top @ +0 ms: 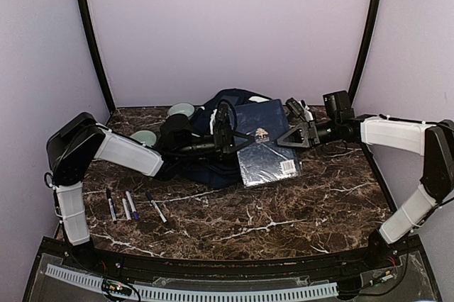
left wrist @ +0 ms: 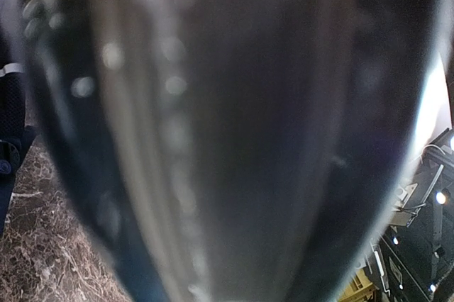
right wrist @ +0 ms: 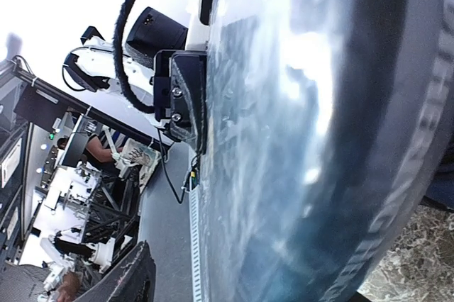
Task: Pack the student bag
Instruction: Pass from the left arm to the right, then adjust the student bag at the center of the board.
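The navy student bag (top: 206, 171) lies slumped at the back middle of the marble table (top: 298, 217). A dark blue glossy book (top: 266, 142) is held up tilted in front of it. My left gripper (top: 231, 136) is shut on the book's left edge. It also shows in the right wrist view as a black left gripper (right wrist: 179, 96) at the cover's far edge. My right gripper (top: 291, 136) stands open at the book's right edge, and one of its fingers (right wrist: 131, 281) is clear of the cover (right wrist: 284, 146). The blurred book (left wrist: 234, 139) fills the left wrist view, with a strip of bag (left wrist: 10, 118) beside it.
Four pens (top: 131, 205) lie on the table at the front left. Two pale green bowls (top: 181, 110) (top: 144, 137) sit behind the left arm, next to the bag. Curved black poles and lilac walls close in the back and sides.
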You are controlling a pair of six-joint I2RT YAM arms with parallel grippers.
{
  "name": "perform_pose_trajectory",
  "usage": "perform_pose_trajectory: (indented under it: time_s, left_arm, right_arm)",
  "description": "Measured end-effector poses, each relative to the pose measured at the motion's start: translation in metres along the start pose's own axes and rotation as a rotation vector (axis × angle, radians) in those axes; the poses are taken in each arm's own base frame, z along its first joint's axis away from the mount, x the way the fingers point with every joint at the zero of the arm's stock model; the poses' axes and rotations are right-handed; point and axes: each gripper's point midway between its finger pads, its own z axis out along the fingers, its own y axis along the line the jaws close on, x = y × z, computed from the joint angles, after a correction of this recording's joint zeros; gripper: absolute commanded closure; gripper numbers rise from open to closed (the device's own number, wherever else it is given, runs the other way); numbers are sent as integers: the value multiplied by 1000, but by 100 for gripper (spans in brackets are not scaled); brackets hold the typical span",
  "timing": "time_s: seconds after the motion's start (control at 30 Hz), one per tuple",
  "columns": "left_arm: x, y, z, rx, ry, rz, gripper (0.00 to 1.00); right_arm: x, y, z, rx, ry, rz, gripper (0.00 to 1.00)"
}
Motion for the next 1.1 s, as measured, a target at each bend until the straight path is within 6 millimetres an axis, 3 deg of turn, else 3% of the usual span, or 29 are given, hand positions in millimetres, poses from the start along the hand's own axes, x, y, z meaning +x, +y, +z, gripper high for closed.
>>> perform_pose_trajectory:
  time_s: [0.4,0.47,0.57,0.67,0.8,0.93,1.1]
  left_arm:
    - [-3,-3,0,20,-18,-3,100]
    - [-3,-4,0,28,-17,8,90]
    - [-4,-2,-1,28,-18,4,64]
    - [-7,4,-6,15,-29,-6,54]
    - [-25,33,-27,-69,-51,-26,55]
    - [-39,73,-45,-283,9,7,54]
    - [-67,75,-46,-516,123,227,55]
  right_arm:
    - [8,2,1,-41,9,35,83]
    - [8,4,1,-51,11,49,87]
    - [6,4,0,-52,6,60,94]
    - [5,0,-4,-45,-6,78,100]
    - [-4,-21,-29,27,-74,116,100]
    - [-9,-52,-62,175,-145,130,100]
    - [-6,-79,-91,340,-192,106,100]
